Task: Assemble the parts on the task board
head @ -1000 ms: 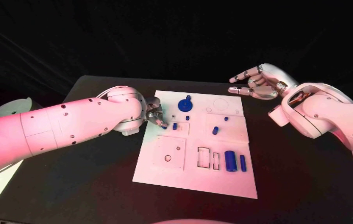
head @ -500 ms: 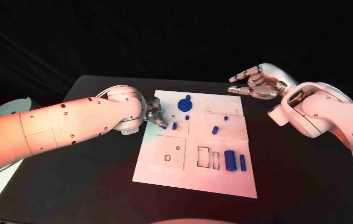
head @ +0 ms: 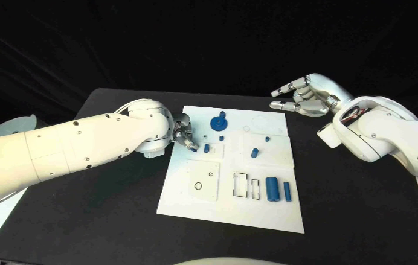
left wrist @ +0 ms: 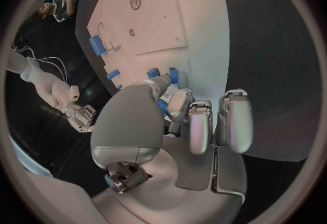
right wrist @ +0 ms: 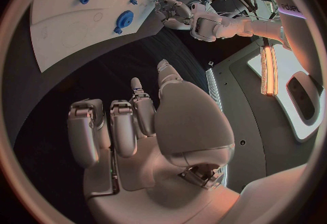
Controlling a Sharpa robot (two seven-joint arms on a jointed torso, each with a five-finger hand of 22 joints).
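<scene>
Resting at task board [head: 228, 210] edge, left robot hand [head: 182, 133] touches blue part [head: 206, 148].

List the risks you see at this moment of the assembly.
1. The left robot hand has its fingertips at a small blue part near the left edge of the white rectangular task board; a loose pinch could drop or tilt the part.
2. Other small blue pegs lie close by and could be knocked.
3. The right robot hand hovers off the board, so the board may slide.
</scene>
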